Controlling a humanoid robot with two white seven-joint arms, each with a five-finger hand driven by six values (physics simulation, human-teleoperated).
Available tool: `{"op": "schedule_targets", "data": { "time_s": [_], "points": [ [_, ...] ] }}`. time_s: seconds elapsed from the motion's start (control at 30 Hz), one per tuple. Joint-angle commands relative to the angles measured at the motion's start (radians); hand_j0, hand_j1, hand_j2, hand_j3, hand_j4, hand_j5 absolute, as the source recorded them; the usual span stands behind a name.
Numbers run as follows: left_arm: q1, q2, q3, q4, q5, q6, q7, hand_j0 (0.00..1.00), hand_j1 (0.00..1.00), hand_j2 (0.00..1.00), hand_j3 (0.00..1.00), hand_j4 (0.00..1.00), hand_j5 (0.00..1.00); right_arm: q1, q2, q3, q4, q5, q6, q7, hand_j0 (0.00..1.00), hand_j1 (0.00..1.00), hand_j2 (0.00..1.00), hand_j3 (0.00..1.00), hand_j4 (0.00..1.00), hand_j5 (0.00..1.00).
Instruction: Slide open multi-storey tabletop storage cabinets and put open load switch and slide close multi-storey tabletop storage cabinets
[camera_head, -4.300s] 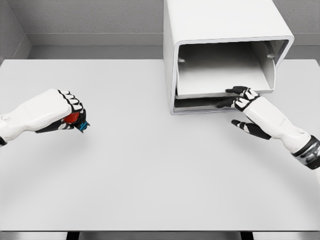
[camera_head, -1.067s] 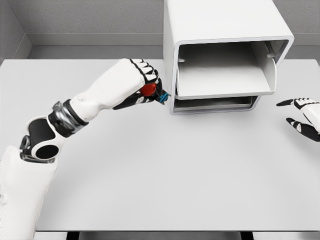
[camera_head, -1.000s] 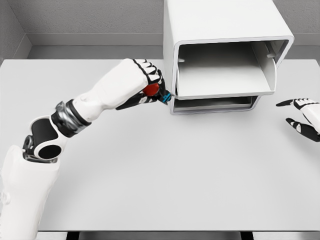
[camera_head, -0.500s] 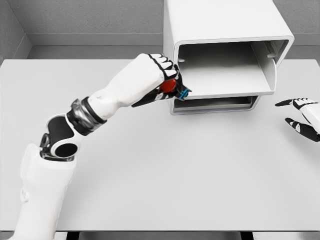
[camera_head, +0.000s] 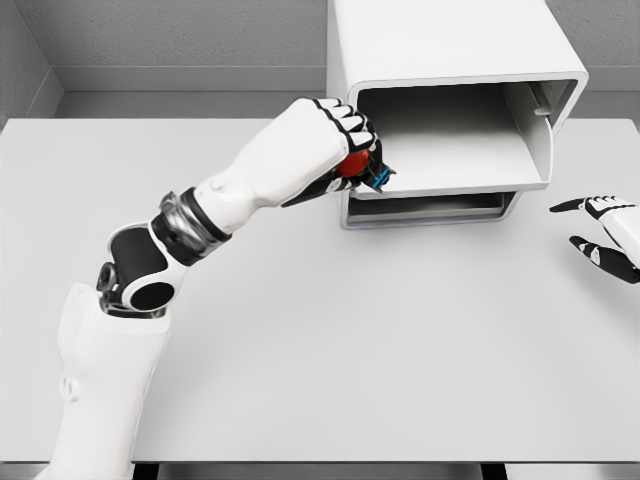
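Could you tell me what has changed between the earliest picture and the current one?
The left hand, shut on the red load switch throughout, travelled from the table's left side up and right to the front left corner of the cabinet's pulled-out drawer. The right hand let go of the drawer front and withdrew to the right edge, fingers open. Cabinet and open drawer stayed put.

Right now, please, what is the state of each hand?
Left hand: closed on the small red load switch with blue end.
Right hand: open, holding nothing.
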Motion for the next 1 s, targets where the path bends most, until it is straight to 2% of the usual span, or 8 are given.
{"op": "schedule_targets", "data": {
  "time_s": [0.0,0.13,0.3,0.57,0.6,0.97],
  "points": [
    [0.000,-0.001,-0.001,0.000,-0.014,0.002,0.001,0.29,0.29,0.29,0.29,0.29,0.29,0.000,0.000,0.005,-0.002,-0.007,0.001,0.000,0.65,0.65,0.65,0.65,0.65,0.65],
    [-0.009,-0.001,-0.036,0.000,-0.034,0.002,0.001,0.29,0.29,0.29,0.29,0.29,0.29,-0.002,0.017,0.005,-0.014,-0.005,0.001,0.001,0.65,0.65,0.65,0.65,0.65,0.65],
    [-0.026,-0.001,-0.042,0.007,-0.083,0.002,-0.001,0.29,0.29,0.29,0.29,0.29,0.29,-0.002,0.018,0.005,-0.017,-0.005,0.001,0.000,0.65,0.65,0.65,0.65,0.65,0.65],
    [-0.061,-0.001,-0.044,0.041,-0.093,0.002,-0.001,0.29,0.29,0.29,0.29,0.29,0.29,-0.002,0.018,0.007,-0.019,-0.004,0.001,0.001,0.65,0.65,0.65,0.65,0.65,0.65],
    [-0.063,-0.001,-0.065,0.043,-0.113,0.002,-0.001,0.29,0.29,0.29,0.29,0.29,0.29,-0.002,0.018,0.007,-0.019,-0.005,0.001,0.001,0.65,0.65,0.65,0.65,0.65,0.65],
    [-0.118,-0.001,-0.121,0.072,-0.116,0.002,-0.001,0.29,0.29,0.29,0.29,0.29,0.29,-0.002,0.018,0.010,-0.020,-0.005,0.001,0.000,0.66,0.66,0.66,0.66,0.66,0.66]
  ]
}}
